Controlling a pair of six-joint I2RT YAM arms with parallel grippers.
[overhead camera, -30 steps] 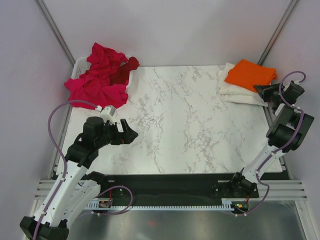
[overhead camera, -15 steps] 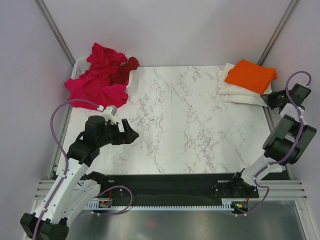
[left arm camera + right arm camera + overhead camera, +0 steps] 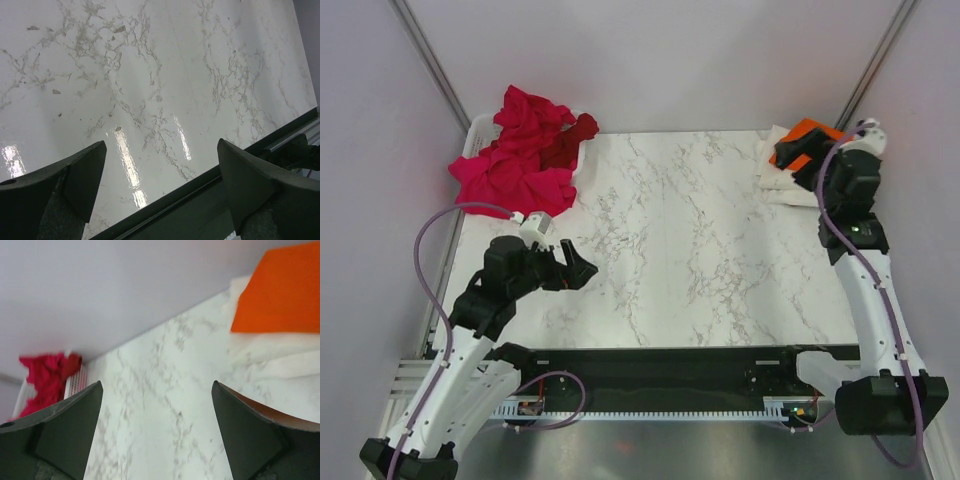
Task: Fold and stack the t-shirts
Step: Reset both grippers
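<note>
Marble table (image 3: 700, 250) fills the middle of the top view. Up at ten o'clock, the heap of magenta-pink t-shirts (image 3: 510, 175) spills off its corner, unfolded. Over at two o'clock, the cream-white t-shirt (image 3: 775, 185) lies folded flat, with the orange t-shirt (image 3: 807, 130) folded on top of it. The dark red t-shirt (image 3: 572, 140) lies crumpled on the pink heap's two o'clock edge. The right gripper (image 3: 798, 165) hangs over the orange one, jaws wide, holding nothing. The left gripper (image 3: 582, 262) sits at eight o'clock above bare marble, also spread wide and empty.
</note>
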